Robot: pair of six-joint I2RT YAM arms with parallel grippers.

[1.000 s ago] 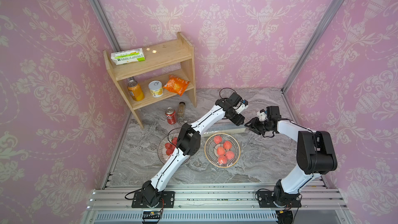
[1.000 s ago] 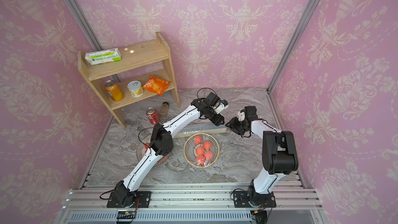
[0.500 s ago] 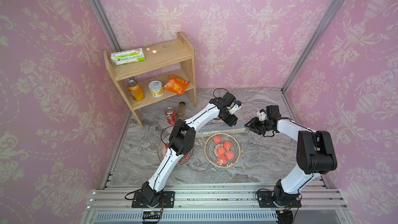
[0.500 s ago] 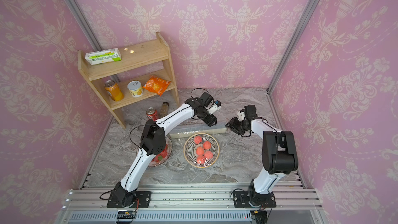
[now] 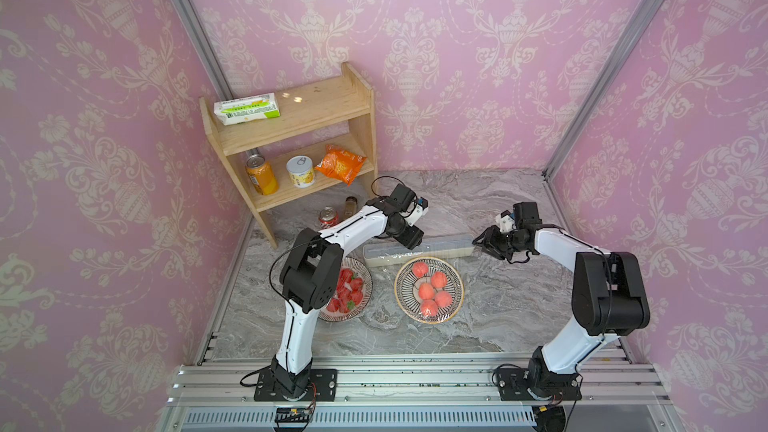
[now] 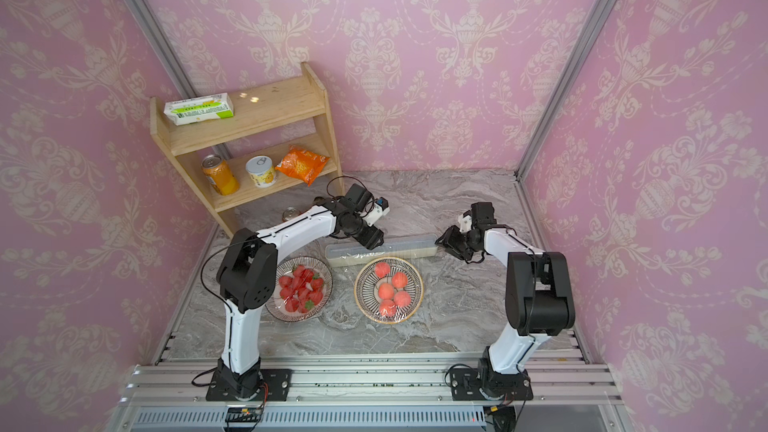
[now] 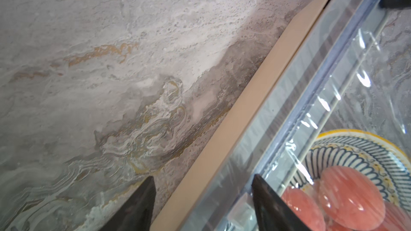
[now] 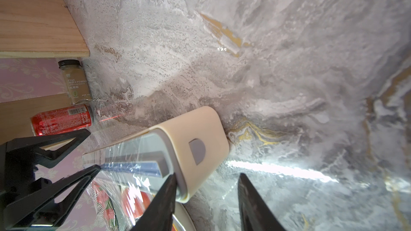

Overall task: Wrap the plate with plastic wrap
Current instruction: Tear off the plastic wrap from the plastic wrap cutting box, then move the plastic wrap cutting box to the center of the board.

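Just beneath left jaws: dispenser box (image 5: 440,248)

Through my right wrist camera I can read two things, both out past my left gripper (image 8: 93,150), on the far side of it from my right gripper (image 8: 206,175). The spice jar (image 8: 74,83) with the dark cap has a label reading "FIVE SPICE POWDER"; the smaller lines beneath it I cannot make out. Just beside it, the red can (image 8: 62,120) shows the white Coca-Cola script and a barcode, its digits too small. In both top views the green-and-white box (image 5: 246,108) on the wooden shelf (image 5: 316,118), well away from both my grippers, carries print too small to read.
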